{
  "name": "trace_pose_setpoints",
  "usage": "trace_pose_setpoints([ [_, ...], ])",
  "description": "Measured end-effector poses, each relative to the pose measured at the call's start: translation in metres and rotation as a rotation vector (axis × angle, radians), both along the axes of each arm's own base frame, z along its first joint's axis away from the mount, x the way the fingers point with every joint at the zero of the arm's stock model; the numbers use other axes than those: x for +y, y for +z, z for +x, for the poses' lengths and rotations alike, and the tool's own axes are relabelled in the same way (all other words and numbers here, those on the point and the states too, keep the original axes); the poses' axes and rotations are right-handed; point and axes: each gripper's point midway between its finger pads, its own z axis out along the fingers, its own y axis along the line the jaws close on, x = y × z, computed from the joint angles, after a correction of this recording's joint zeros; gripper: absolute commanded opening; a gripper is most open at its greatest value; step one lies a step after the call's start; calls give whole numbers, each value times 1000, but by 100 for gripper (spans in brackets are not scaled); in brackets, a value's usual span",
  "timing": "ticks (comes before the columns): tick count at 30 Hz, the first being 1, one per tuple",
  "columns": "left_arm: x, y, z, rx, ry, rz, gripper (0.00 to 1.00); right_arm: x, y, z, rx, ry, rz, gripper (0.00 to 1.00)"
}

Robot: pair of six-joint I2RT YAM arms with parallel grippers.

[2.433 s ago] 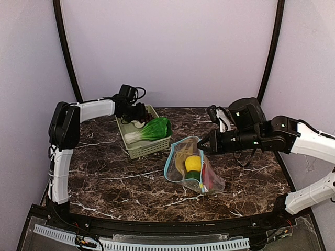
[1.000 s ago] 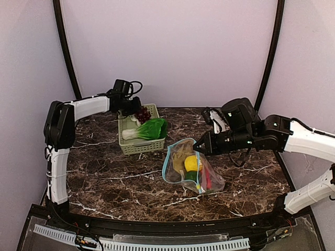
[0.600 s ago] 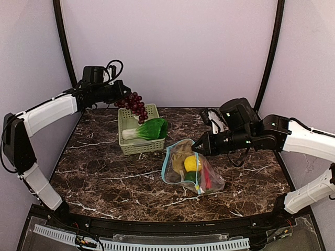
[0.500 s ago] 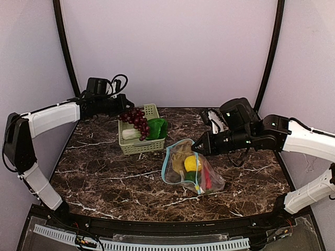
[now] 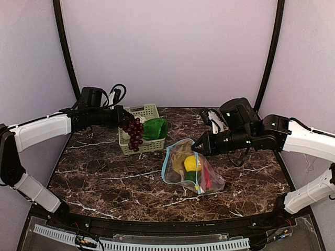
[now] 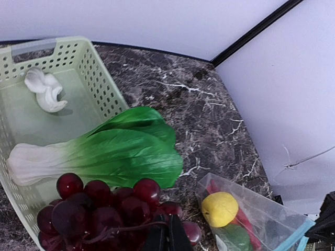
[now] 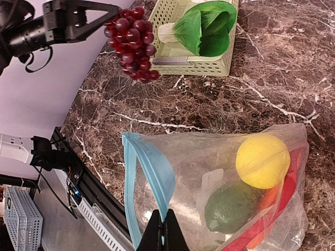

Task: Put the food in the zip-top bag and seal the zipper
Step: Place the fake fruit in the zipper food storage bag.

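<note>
My left gripper (image 5: pixel 123 121) is shut on the stem of the dark purple grapes (image 5: pixel 133 133), which hang in the air over the basket's near edge. In the left wrist view the grapes (image 6: pixel 99 209) fill the bottom, below the bok choy (image 6: pixel 104 154) and the white garlic (image 6: pixel 46 90). My right gripper (image 7: pixel 162 227) is shut on the light blue zipper (image 7: pixel 154 167) strip, holding the zip-top bag (image 5: pixel 188 167) open towards the left. Inside the bag lie the lemon (image 7: pixel 261 161), a dark green piece (image 7: pixel 233 206) and red chilli peppers (image 7: pixel 272 214).
The pale green slotted basket (image 5: pixel 138 146) stands at the back left of the marble table, its rim (image 6: pixel 99 73) close under the grapes. Bare marble (image 5: pixel 115 183) lies between basket and bag. The table's black front rail (image 5: pixel 157 225) runs along the near edge.
My left arm has lifted the grapes out of the basket and swung them forward, over its near edge. The right gripper and the bag have stayed put.
</note>
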Motion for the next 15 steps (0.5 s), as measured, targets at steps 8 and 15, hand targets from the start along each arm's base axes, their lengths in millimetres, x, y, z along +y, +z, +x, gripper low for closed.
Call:
trace_pose_setpoints([
  [8,-23,74,-49,-163,-118,-72,2,0,1,0,-2,0,1,0],
  [15,-59,105,-108,-215,-281,-107,1,-2,4,-1,-8,-1,8,0],
])
